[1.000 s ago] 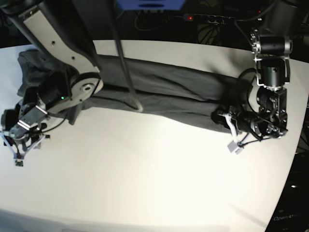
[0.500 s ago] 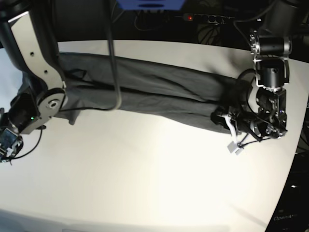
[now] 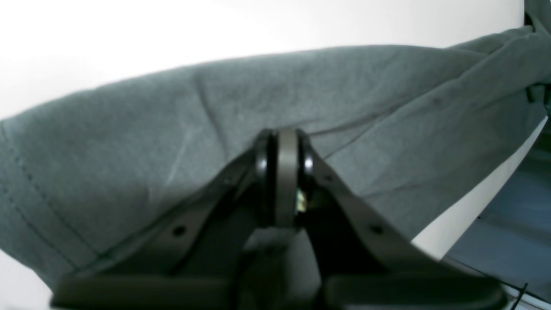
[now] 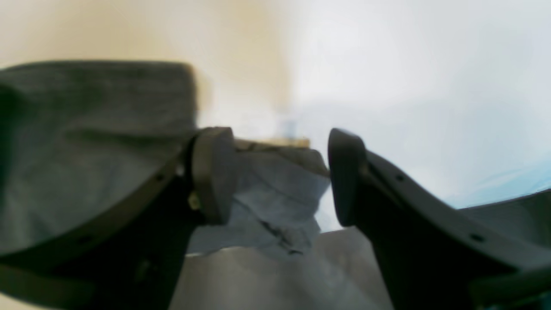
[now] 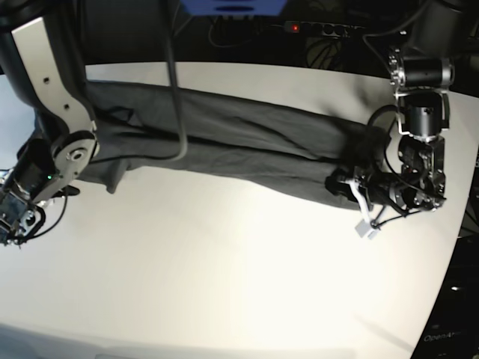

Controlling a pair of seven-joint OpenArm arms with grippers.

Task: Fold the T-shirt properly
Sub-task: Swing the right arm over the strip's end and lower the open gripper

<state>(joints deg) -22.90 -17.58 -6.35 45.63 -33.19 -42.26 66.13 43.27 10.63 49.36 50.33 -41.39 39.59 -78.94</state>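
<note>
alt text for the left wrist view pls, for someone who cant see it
Close-up from the left gripper: its dark fingers are pressed shut on a fold of the grey T-shirt, which fills most of the frame. The white table shows beyond the fabric.

My left arm reaches down along far side in base view, wrist bent inward, black left end effector (image 5: 349, 187) low at bench level, jaws pressed together, pinching fold of dark charcoal-grey soft T-shirt (image 3: 241, 99). My right arm, white-shelled, angles down to opposite side; black right end effector (image 4: 280, 176) low, jaws standing apart, nothing clamped between them.
</note>
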